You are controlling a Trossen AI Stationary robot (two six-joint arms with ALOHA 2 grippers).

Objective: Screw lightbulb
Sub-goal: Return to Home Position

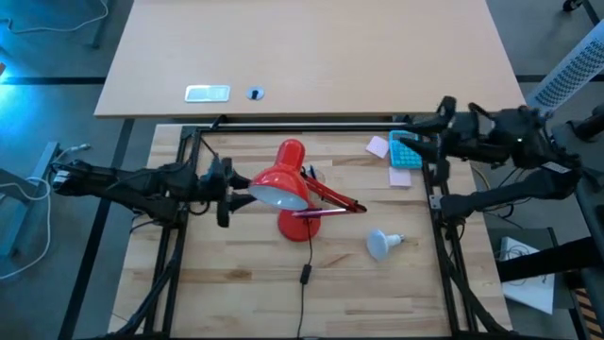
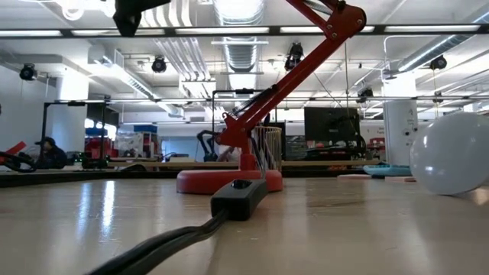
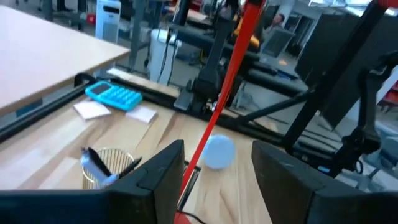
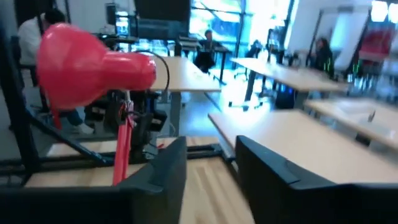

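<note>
Left gripper part open, empty, lamp shade just ahead — back straight off it. Right gripper part open, empty — lightbulb well clear of both.

Red lamp shade beyond right tool

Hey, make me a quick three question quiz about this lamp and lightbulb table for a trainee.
1. True or false: the lightbulb is screwed into the red desk lamp.
2. Which gripper is nearer the lamp? A) left gripper B) right gripper
3. The calculator near the right gripper is coloured ____.
Key: 1 false, it lies on the table; 2 A; 3 blue.
</note>
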